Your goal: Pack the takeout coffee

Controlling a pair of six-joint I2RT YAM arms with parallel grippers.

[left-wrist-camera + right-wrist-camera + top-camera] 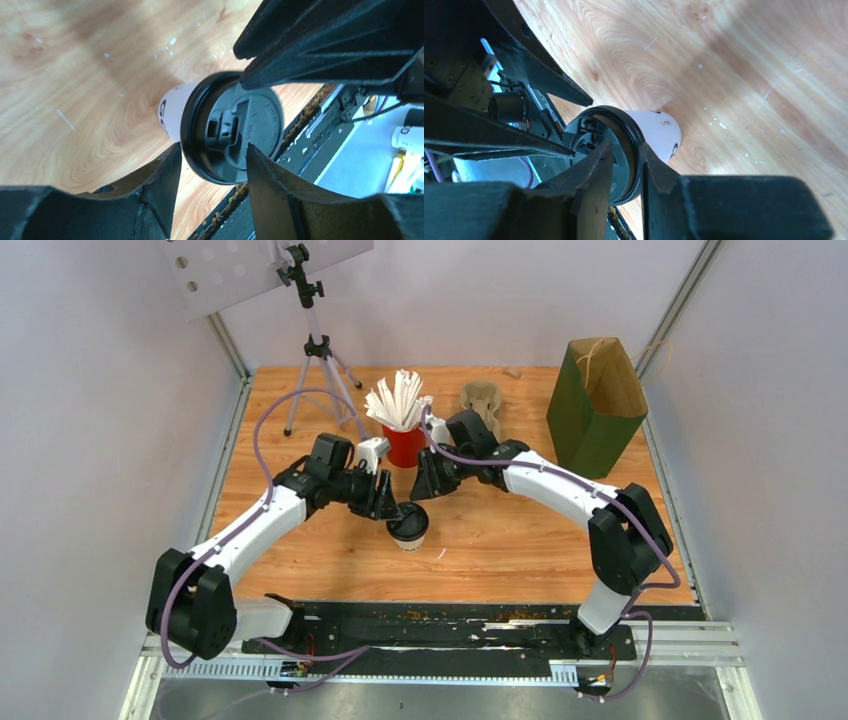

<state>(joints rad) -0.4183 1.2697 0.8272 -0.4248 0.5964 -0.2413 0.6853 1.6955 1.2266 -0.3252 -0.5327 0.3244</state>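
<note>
Left pincer astride coffee cup

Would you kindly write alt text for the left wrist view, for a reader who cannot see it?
A white paper cup with a black lid fills the centre, its lid rim sitting between the left gripper's dark fingers. Beneath lies the wooden table, with a black strip at its edge to the right.

Wooden worktop was enclosed by plain white walls on three sides — evenly lit. A perforated grey panel on a tripod stood at the rear left.
</note>
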